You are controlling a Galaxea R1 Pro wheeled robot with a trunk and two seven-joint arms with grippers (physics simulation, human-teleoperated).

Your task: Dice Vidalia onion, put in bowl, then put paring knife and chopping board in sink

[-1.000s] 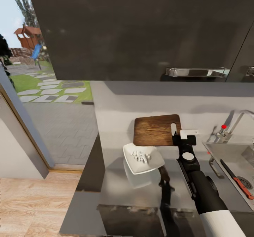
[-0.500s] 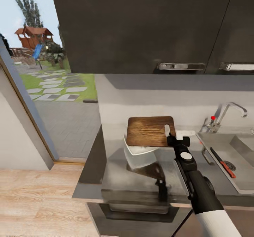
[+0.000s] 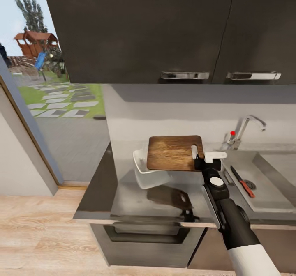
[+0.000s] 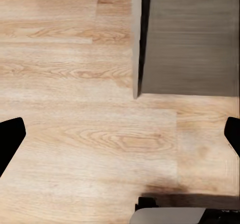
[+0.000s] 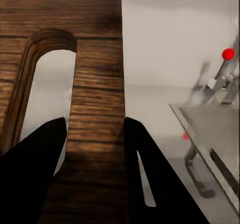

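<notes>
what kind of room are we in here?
A home kitchen, most likely: grey countertop with a steel sink and chrome tap, dark wall cabinets above. The right gripper holds a chopping board.

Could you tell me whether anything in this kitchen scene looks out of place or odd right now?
Yes: the chopping board is lifted off the countertop, held at its handle end by the right gripper, and it covers part of the bowl.

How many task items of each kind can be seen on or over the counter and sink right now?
Chopping board: 1, held in the right end effector
Bowl: 1, partly under the board
Paring knife: 1, in the sink
Total: 3
</notes>
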